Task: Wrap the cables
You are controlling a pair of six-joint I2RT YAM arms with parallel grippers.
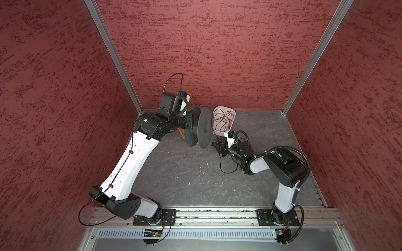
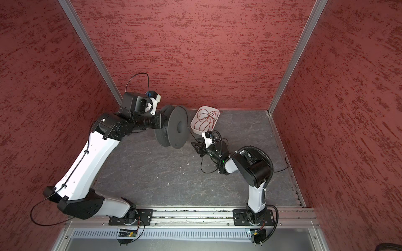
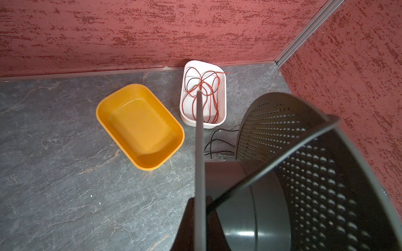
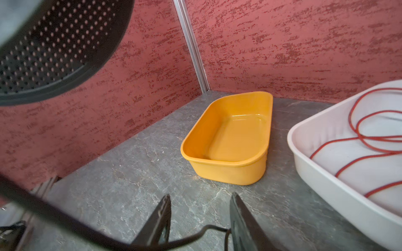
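Altogether one each: spool [image 1: 205, 128], cable [image 4: 208, 226], yellow tray [image 4: 228, 171], white tray [image 4: 326, 195].

A white tray [image 1: 218, 130] sits at twelve o'clock on the grey marbled surface [image 1: 185, 173], close to the back wall, with a loose red wire [image 3: 202, 84] tangled inside. A yellow tray [image 3: 139, 126] lies at its nine o'clock, just beside it and not touching.

Your left arm [image 1: 130, 165] reaches far back, wrist rolled sideways, left gripper [image 3: 199, 208] clamped tight on the spool [image 3: 304, 173] flange. Your right arm [image 1: 285, 195] is elbow-bent and low, right gripper [image 4: 200, 198] jaws apart, pointing at the left arm.
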